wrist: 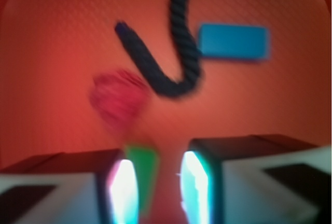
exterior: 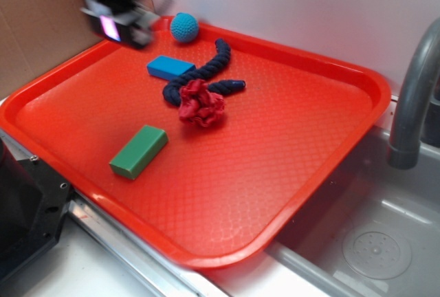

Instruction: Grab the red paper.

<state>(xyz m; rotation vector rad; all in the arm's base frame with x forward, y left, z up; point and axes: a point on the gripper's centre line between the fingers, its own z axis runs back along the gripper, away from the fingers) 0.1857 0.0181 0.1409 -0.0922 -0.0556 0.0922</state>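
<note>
Gripper (wrist: 155, 193) hangs high with fingers parted and empty, so centre over the red paper (exterior: 201, 103), clear of the rope (exterior: 206, 70), before dropping.

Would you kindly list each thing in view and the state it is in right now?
red paper: crumpled ball on the tray, touching the rope, not held.
navy rope: lying curved on the tray.
teal ball: resting at the tray's far rim.
blue block: lying flat beside the rope.
green block: lying flat, apart from the rest.
gripper: open, empty, fingers apart, above the tray.
orange-red tray: flat beside the sink.
</note>
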